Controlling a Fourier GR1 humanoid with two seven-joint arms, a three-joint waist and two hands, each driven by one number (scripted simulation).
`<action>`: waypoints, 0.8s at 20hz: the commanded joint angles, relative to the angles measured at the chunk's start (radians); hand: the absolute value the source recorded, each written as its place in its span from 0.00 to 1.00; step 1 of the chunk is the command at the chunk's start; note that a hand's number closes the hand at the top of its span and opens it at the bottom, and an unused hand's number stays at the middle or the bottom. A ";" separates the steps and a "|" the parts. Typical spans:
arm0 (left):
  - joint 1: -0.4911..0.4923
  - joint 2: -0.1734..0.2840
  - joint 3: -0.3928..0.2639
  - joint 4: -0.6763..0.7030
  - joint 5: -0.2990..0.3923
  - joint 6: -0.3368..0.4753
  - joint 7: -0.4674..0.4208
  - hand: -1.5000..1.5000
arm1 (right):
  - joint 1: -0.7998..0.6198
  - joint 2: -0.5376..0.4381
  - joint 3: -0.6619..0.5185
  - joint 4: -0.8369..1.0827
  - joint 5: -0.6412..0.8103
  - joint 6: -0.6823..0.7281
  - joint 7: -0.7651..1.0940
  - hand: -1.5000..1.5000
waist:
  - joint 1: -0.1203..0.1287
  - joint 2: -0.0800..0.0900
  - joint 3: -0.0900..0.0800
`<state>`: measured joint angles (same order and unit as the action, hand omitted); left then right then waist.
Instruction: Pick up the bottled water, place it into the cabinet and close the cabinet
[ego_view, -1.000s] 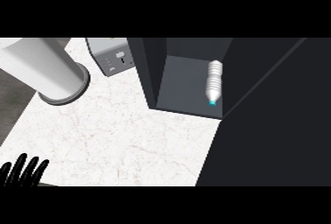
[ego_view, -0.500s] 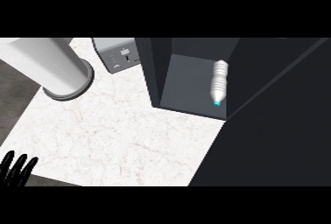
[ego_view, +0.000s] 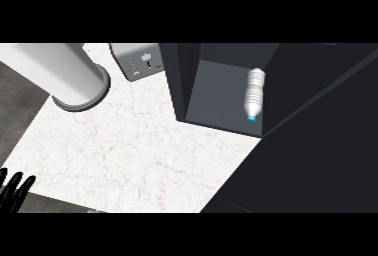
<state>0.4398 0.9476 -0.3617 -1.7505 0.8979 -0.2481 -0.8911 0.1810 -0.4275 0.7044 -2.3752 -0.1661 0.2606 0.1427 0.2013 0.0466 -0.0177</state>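
Filling the right half of the frame, the dark cabinet (ego_view: 221, 85) is your biggest landmark: its interior opens toward the centre, and the broad black panel running down the lower right looks like its door, swung wide. You would judge the placing done and the closing not yet done. Left of it spreads the white marbled counter (ego_view: 133, 155), with a large pale cylinder (ego_view: 63, 70) standing at the upper left and a small grey toaster (ego_view: 140, 61) just beside the cabinet's left wall at the top.

Your bottled water (ego_view: 253, 95) lies on its side on the cabinet floor, near the right wall, its blue cap toward the lower edge of the frame. Expect it to be light, rigid yet slightly yielding, smooth and prone to roll; if you must reseat it, take it round the ribbed middle.

Only your left hand (ego_view: 15, 192) shows, at the lower left corner, fingers straight and released, holding nothing. Your right hand is out of view.
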 joint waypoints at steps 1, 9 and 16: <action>0.000 -0.010 0.004 0.006 0.010 -0.023 -0.014 0.00 | -0.078 0.148 -0.010 0.123 -0.077 -0.098 0.095 1.00 | -0.005 0.007 0.004; 0.016 0.020 0.049 0.024 0.042 -0.047 -0.009 0.00 | -0.271 0.247 -0.167 0.359 -0.251 -0.084 0.155 1.00 | -0.012 -0.006 0.010; 0.038 0.026 0.065 0.034 0.063 -0.072 0.002 0.00 | -0.594 0.349 -0.386 0.670 -0.180 -0.226 0.179 1.00 | -0.046 -0.019 0.013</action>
<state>0.4680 0.9667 -0.3092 -1.7247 0.9484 -0.2810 -0.8736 -0.2509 -0.1567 0.4023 -1.8779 -0.3908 0.1319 0.3052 0.1664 0.0315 -0.0067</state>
